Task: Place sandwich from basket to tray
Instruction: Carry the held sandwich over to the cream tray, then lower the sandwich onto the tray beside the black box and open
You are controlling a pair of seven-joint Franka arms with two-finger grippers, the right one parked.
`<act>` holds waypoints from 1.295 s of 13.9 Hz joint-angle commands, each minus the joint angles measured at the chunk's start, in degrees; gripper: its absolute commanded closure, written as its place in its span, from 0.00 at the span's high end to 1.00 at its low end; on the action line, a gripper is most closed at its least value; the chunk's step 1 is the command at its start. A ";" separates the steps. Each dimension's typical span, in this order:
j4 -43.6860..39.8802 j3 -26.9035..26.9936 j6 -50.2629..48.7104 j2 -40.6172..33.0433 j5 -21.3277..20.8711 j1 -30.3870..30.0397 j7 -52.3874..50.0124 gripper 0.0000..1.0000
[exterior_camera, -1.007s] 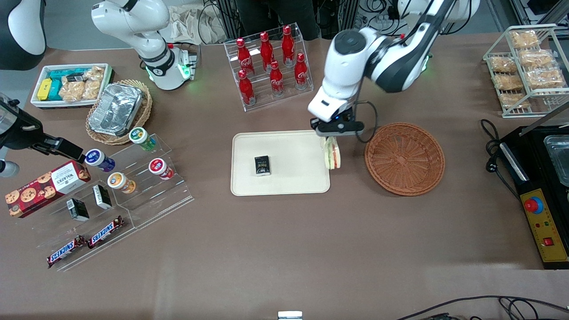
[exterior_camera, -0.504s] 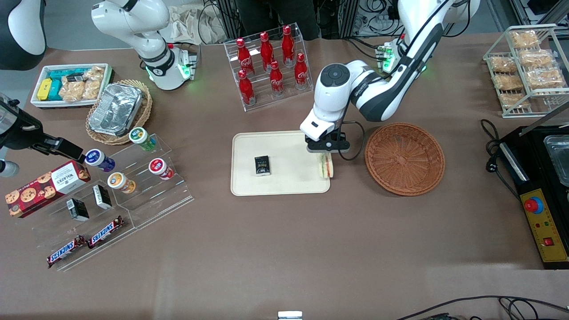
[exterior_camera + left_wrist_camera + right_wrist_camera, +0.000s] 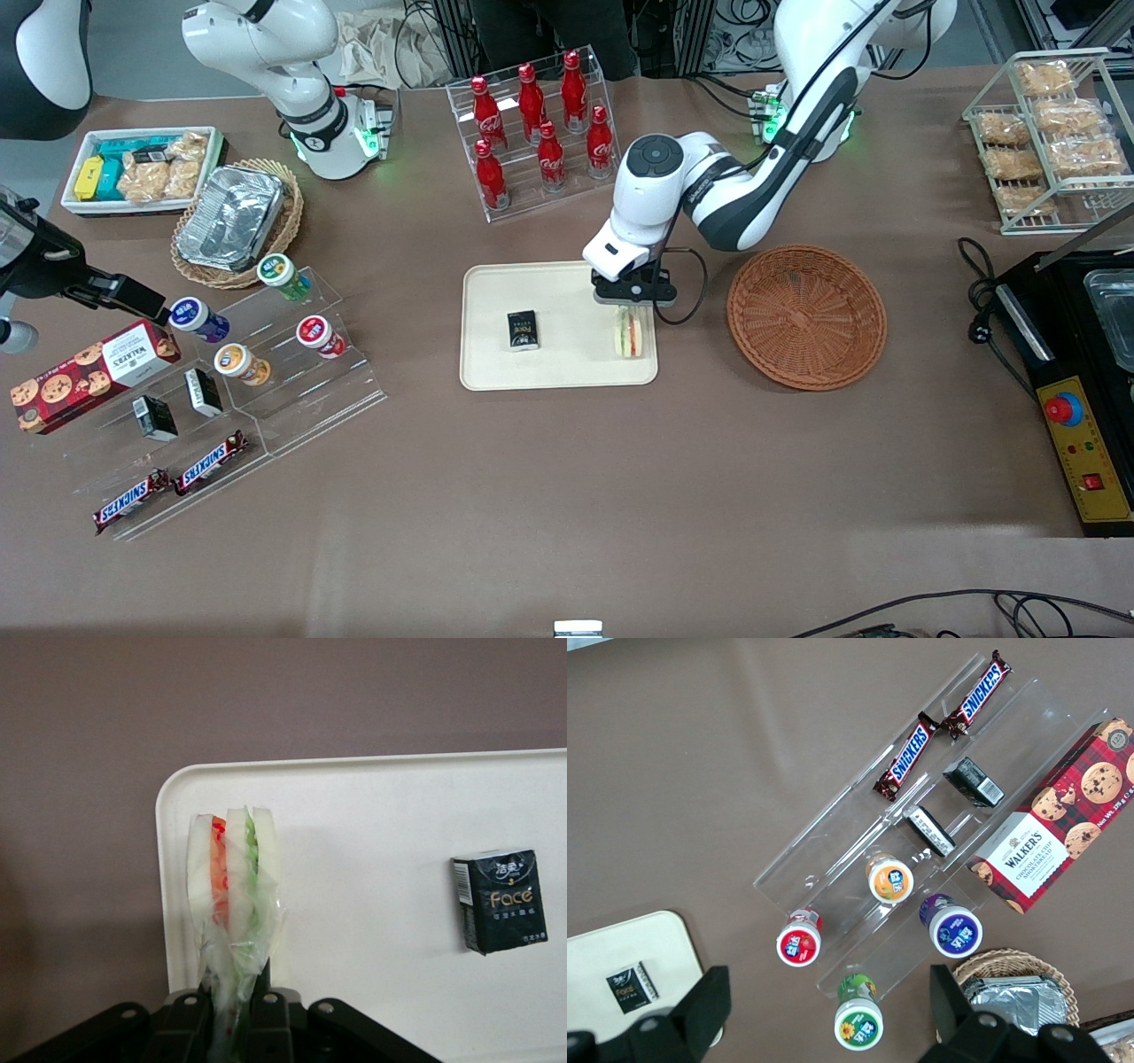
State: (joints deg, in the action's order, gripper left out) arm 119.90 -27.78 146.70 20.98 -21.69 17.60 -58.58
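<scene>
My left gripper (image 3: 630, 312) is shut on the sandwich (image 3: 629, 334), a plastic-wrapped white wedge with red and green layers, and holds it low over the cream tray (image 3: 558, 372), at the tray's end nearest the reddish-brown basket (image 3: 806, 316). The basket holds nothing. In the left wrist view the sandwich (image 3: 233, 881) stands between my fingers (image 3: 276, 979), over the tray (image 3: 372, 904) near its corner.
A small black Face box (image 3: 523, 330) lies on the tray, also in the wrist view (image 3: 499, 901). A rack of red cola bottles (image 3: 536, 128) stands farther from the camera than the tray. Clear stepped shelves with cups and snacks (image 3: 239, 354) lie toward the parked arm's end.
My gripper has carried the sandwich from the gap between basket and tray to over the tray's end, and has come lower.
</scene>
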 commanded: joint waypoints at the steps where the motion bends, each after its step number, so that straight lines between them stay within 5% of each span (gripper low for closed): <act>1: -0.54 1.76 1.66 1.60 -1.78 2.00 -2.15 0.00; 11: 0.16 2.29 1.92 3.18 -4.15 2.17 -2.24 0.00; 14: 0.16 2.47 1.92 3.80 -6.60 2.09 -2.23 0.97; 18: -0.19 2.47 1.92 3.54 -6.87 2.18 -6.54 1.00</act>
State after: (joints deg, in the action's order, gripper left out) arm 119.98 -26.04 147.75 24.70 -27.06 18.92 -62.47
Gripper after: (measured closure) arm 0.304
